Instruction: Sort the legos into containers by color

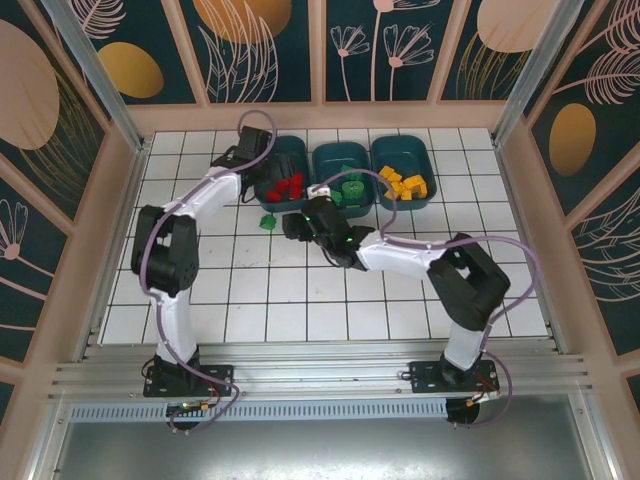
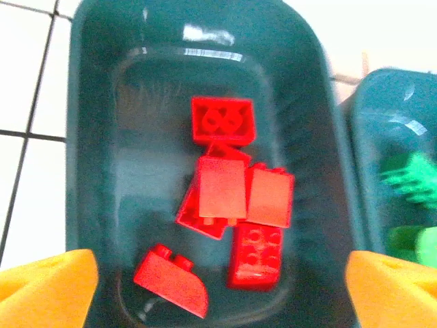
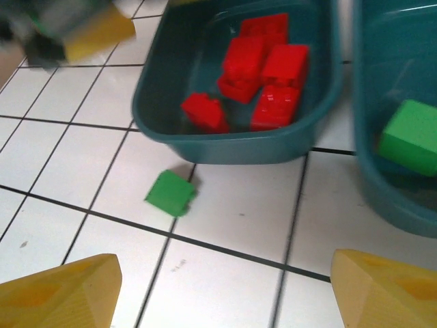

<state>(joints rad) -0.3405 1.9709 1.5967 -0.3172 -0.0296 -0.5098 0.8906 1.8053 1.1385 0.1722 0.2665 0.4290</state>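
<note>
1. Hovering my left gripper [image 2: 220,283] over the red-filled container [image 2: 82,137], I am holding its fingers wide apart, nothing between them; red legos [image 2: 222,188] are lying loose inside.
2. I am aiming the right gripper [image 3: 224,290], fingers likewise spread and empty, at a stray green lego [image 3: 170,193] lying on the tiles [image 3: 68,157] just beside that container (probably my next pick), since it belongs in the middle container [image 3: 382,198].
</note>
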